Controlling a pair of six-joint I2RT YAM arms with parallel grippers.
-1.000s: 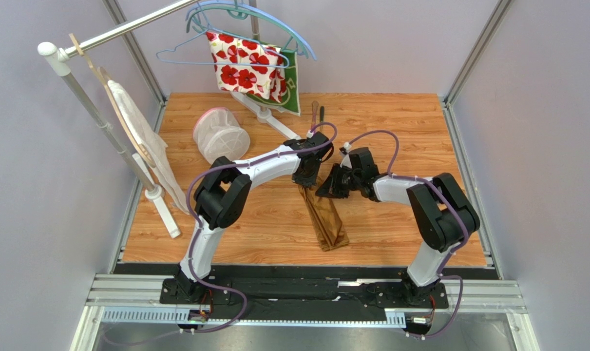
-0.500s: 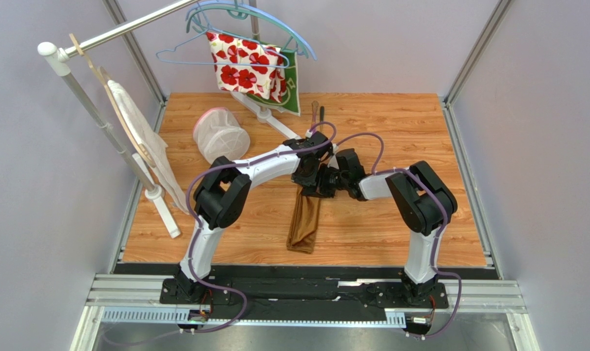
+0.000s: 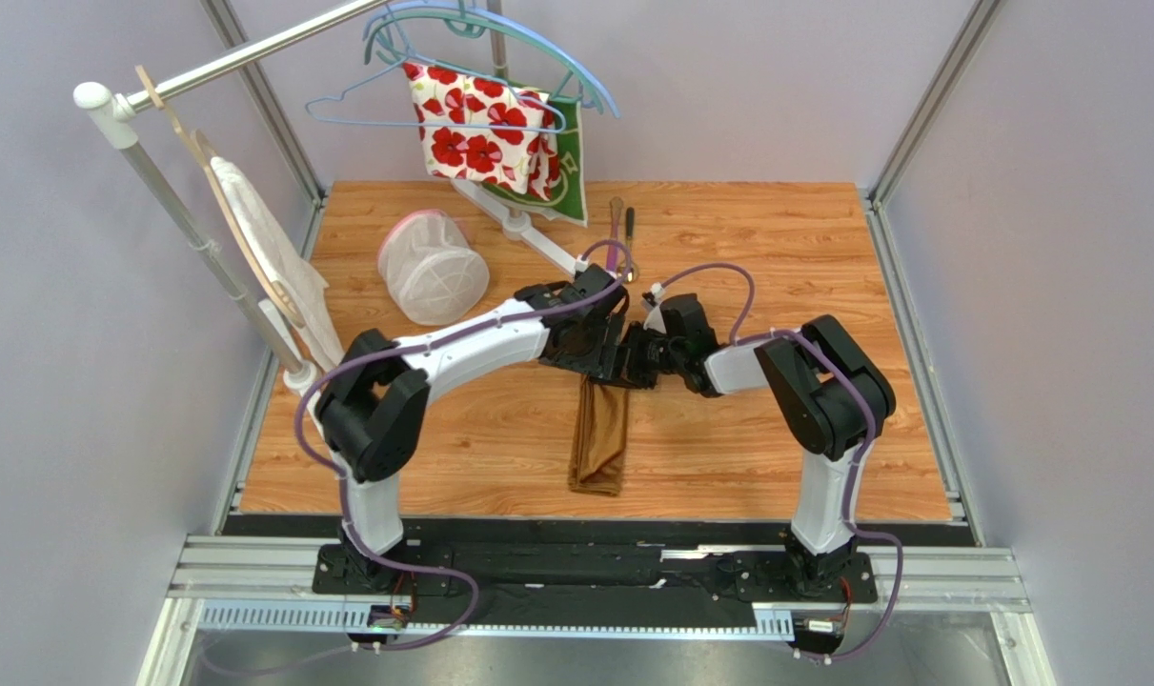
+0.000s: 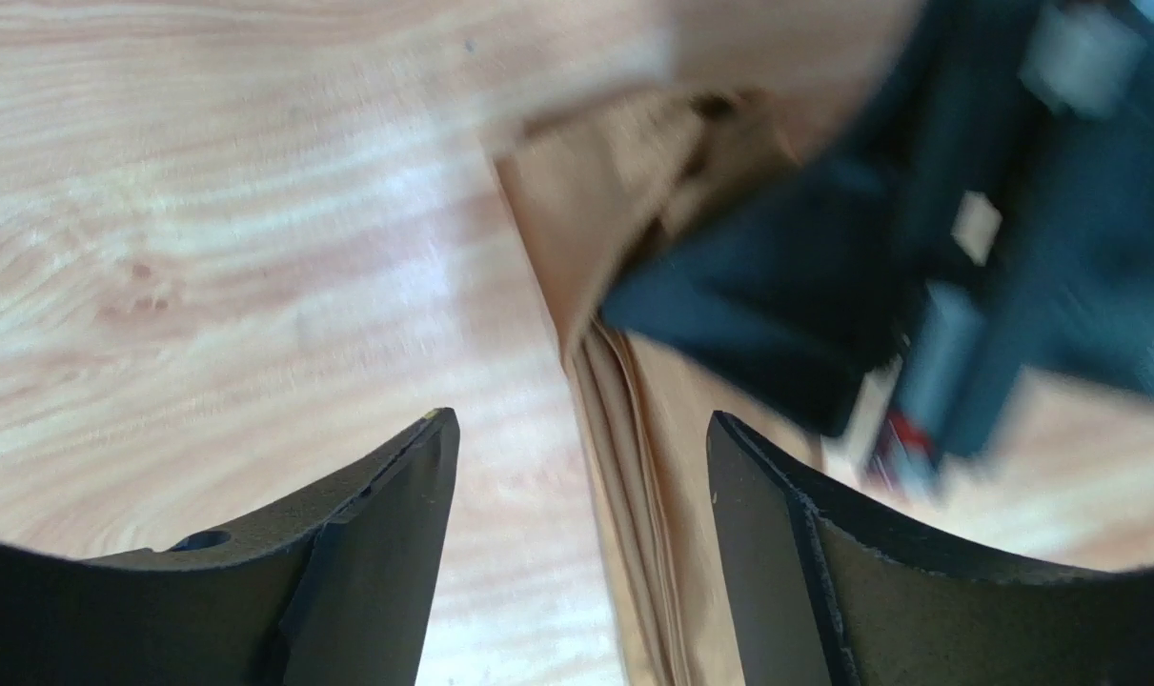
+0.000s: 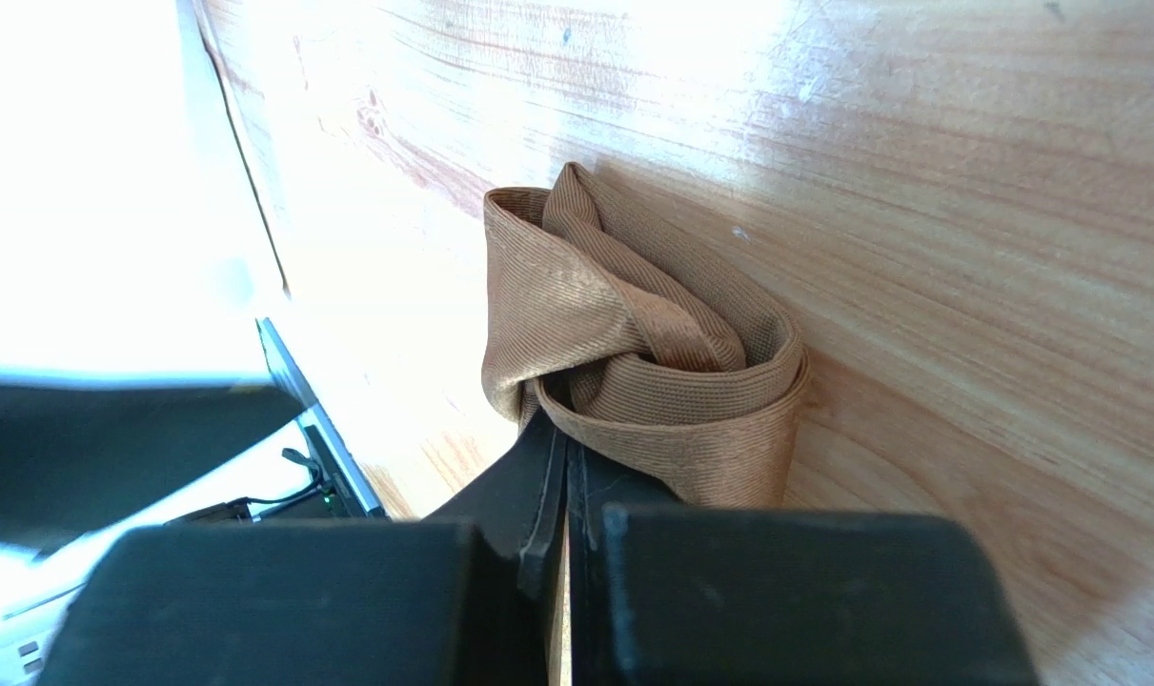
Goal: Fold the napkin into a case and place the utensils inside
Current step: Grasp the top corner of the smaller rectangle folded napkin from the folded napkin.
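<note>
Golden-brown satin napkin point(image 3: 598, 436), folded to a narrow strip, lies mid-desk, long axis running near to far. Its far end is bunched in loose loops point(image 5: 640, 343). Your right hand point(image 5: 561, 443) is pinched tight on that bunched end. Your left hand point(image 4: 580, 422) hangs just over the strip's edge w/ fingers spread wide, holding nothing.

Step in hand, by the look: finishing the fold. To do it well, hold the R pinch low & steady so the slick layers don't slide apart. Bring the L hand down on the top layer only, & leave one end open.

Slim dark utensils point(image 3: 621, 222) sit at the far side, well apart from the cloth, too small to tell apart.

Wooden desk point(image 3: 769, 243) is pale, glossy grain. Grey walls w/ metal framing close the cell. A hanger rail point(image 3: 253, 55) carries a red-flowered white cloth point(image 3: 482, 129) at rear; a white mesh basket point(image 3: 432, 265) stands below it.
</note>
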